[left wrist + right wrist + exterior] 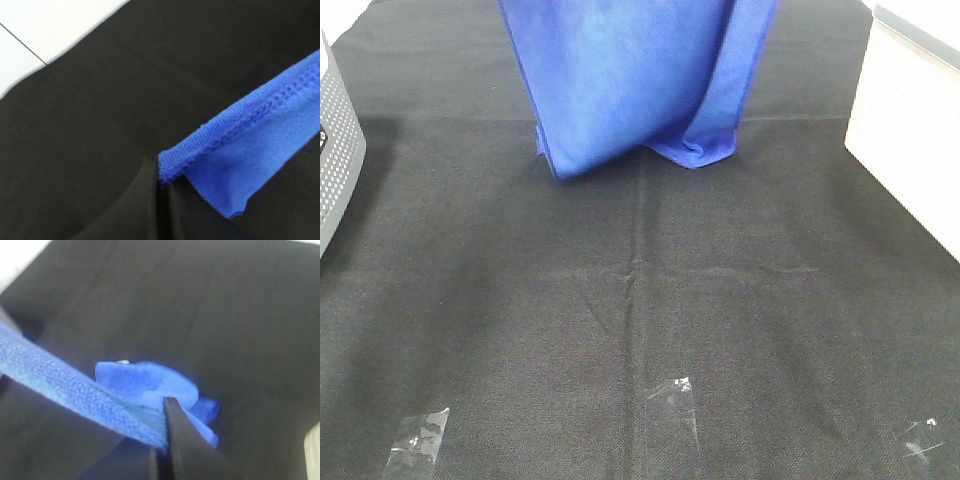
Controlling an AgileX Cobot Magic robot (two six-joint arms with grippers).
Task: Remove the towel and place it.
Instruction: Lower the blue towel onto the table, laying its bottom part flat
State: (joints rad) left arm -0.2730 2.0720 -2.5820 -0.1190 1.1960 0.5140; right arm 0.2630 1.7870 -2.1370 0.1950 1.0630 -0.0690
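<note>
Towel (630,80): bright blue, uniform, no print; the hem carries a ribbed stitch line in the same blue. Bench cloth (640,300): plain black, fine weave. Left edge of frame: grey casing (335,150) with a regular grid of pale dots. Right edge: cream-white box (910,150). Lower frame: clear tape strips (415,442), whitish glare. Right fingers (182,445): black.

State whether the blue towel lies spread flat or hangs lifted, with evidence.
Hanging: the towel drapes from above the frame, folds bunched at the black cloth; left gripper and right gripper pinch its edge.
</note>
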